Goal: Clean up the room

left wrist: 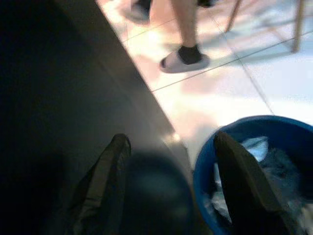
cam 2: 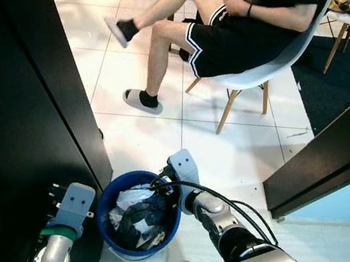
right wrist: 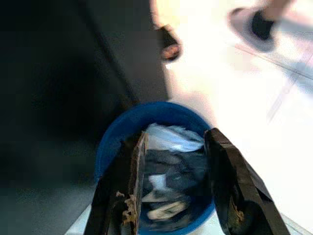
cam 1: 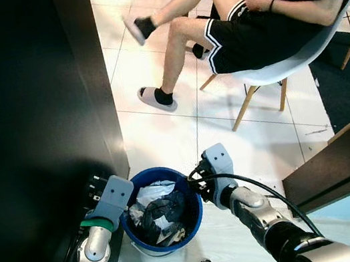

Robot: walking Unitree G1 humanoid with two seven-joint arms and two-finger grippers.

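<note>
A bin [cam 1: 192, 217] of trash [cam 1: 158, 210] sits on the floor [cam 1: 162, 133] at 6 o'clock. A cabinet [cam 1: 32, 129] stands at 9, touching it. A person [cam 1: 243, 17] sits on a chair [cam 1: 298, 61] at 1. A door frame stands at 4.

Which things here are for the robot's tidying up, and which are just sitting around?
For the job:
blue bin, full of rubbish
left gripper, open beside the bin
right gripper, open over the bin

Just around:
person on a white chair
black cabinet
dark door frame
</note>
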